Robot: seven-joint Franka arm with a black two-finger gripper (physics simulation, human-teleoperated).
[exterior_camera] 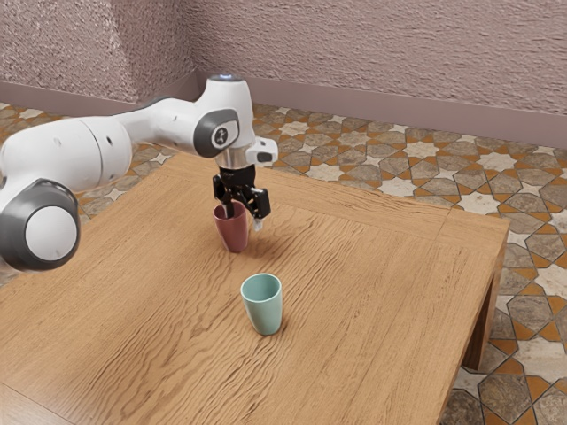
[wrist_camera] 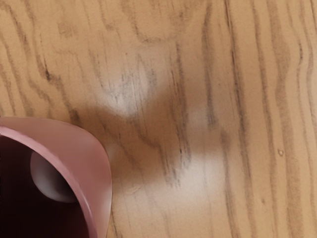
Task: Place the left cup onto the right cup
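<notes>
My claw (exterior_camera: pixel 241 212) sits at the rim of the red cup (exterior_camera: pixel 234 235), which stands on the table (exterior_camera: pixel 381 292), farther off than the teal cup (exterior_camera: pixel 262 305) and to the exterior view's left of it. I cannot tell whether the claw is clamped yet. I should grip the wall firmly, lift straight up and clear the teal rim before lowering. Nothing stands between the cups.
</notes>
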